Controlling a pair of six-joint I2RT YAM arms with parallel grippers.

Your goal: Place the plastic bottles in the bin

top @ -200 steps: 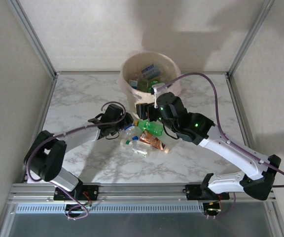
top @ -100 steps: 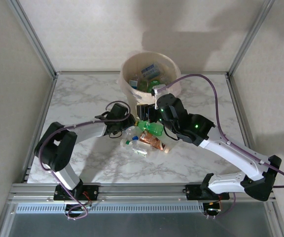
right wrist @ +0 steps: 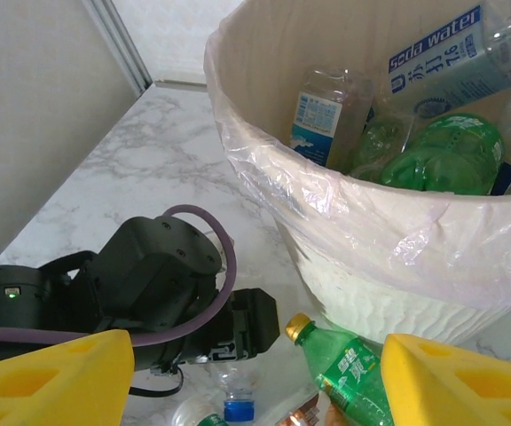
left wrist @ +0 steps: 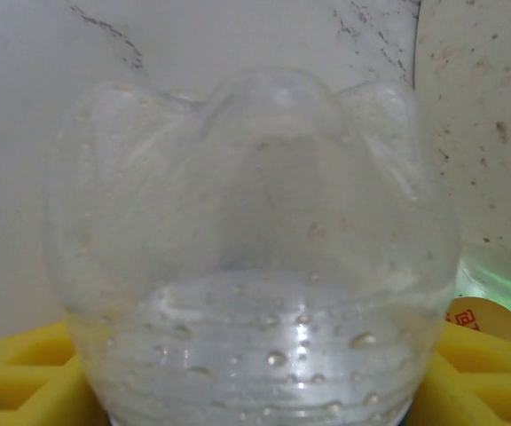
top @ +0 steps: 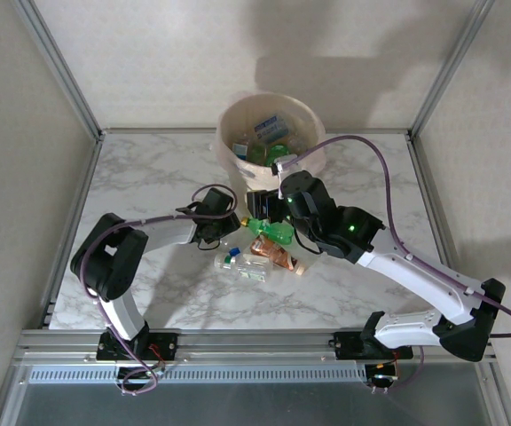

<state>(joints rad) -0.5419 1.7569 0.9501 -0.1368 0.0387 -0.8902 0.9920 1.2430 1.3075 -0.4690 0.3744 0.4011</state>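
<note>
**A:** Starting from the left, what is the left gripper (top: 233, 224) doing?

**B:** Its yellow pads (left wrist: 25, 382) sit on both sides of a clear bottle (left wrist: 255, 248). The bottle's base faces the wrist camera and is beaded with droplets. I'd call that gripper partly open around the bottle, low over the marble table (top: 149, 177).

**A:** And further along?

**B:** A small heap lies on the table just to the right of that gripper. It holds a clear green-capped bottle (top: 236, 264), a brown-orange bottle (top: 278, 257), and a green bottle (top: 273, 232) with a yellow cap on the heap's far side.

**A:** What about the right gripper?

**B:** The right gripper (right wrist: 255, 355) hangs over the green bottle with its jaws well apart and nothing between them.

**A:** Where is the bin?

**B:** The cream bin (top: 229, 146) stands at the far edge of the table, just behind the heap. A thin liner (right wrist: 326, 204) is folded over its rim. Inside lie several blue-labelled bottles (right wrist: 433, 58) and some green ones (right wrist: 442, 155).
</note>
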